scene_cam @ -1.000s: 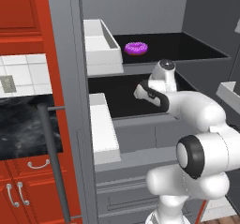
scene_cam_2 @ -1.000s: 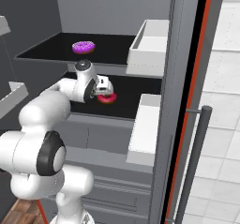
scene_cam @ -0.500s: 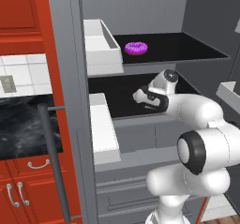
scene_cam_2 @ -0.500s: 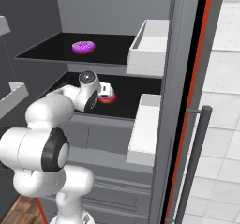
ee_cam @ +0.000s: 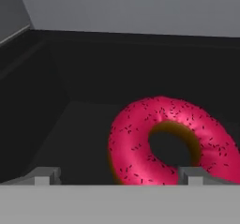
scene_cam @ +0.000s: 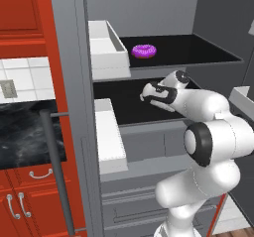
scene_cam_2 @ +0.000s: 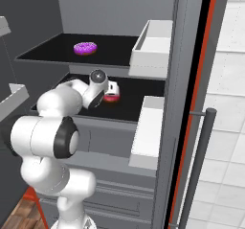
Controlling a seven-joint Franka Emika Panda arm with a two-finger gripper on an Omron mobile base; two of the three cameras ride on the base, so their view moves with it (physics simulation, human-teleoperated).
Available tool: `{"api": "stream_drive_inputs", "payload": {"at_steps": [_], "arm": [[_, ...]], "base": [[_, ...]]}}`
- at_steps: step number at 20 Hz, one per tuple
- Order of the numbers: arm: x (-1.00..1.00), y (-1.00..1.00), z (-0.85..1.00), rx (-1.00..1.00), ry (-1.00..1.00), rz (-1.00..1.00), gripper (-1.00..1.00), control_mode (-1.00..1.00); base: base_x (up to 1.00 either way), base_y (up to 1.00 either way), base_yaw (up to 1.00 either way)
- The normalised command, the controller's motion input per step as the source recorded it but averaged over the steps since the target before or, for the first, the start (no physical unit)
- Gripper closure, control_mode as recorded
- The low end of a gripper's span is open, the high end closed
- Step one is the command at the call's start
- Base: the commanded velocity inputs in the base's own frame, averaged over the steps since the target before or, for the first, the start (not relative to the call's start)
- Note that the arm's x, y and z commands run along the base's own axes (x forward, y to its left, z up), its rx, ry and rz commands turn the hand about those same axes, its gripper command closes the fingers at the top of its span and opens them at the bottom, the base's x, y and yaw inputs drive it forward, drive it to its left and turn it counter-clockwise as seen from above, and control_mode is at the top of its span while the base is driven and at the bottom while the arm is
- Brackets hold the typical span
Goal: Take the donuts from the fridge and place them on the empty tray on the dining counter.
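Two donuts: purple donut [scene_cam: 144, 51] upper shelf, pink donut [ee_cam: 171, 143] lower, seemingly.

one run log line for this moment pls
stage: reaching | gripper: jaws open | target: red-pink donut, lower fridge shelf | purple donut: upper shelf

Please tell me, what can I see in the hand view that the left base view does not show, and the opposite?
The hand view gives the red-pink donut close up, lying flat on the black lower shelf, partly between the open gripper's fingertips. The left base view gives the purple donut on the upper shelf, the white door bins, the red cabinets and the white arm reaching in. Both share the lower shelf inside the fridge and the gripper.
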Motion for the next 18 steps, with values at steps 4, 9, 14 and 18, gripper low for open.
{"api": "stream_drive_inputs", "payload": {"at_steps": [4,9,14,18], "arm": [[0.00,0.00,-0.17,0.00,-0.27,0.09,-1.00,-1.00],[0.19,0.00,-0.33,0.00,-0.07,0.06,-1.00,-1.00],[0.31,-0.05,-0.62,0.00,0.18,0.00,-1.00,-1.00],[0.25,0.00,-0.62,-0.02,0.20,0.00,1.00,-1.00]], "base": [[0.00,0.00,0.00],[0.00,0.00,0.00],[0.00,0.00,0.00],[0.00,0.00,0.00]]}}
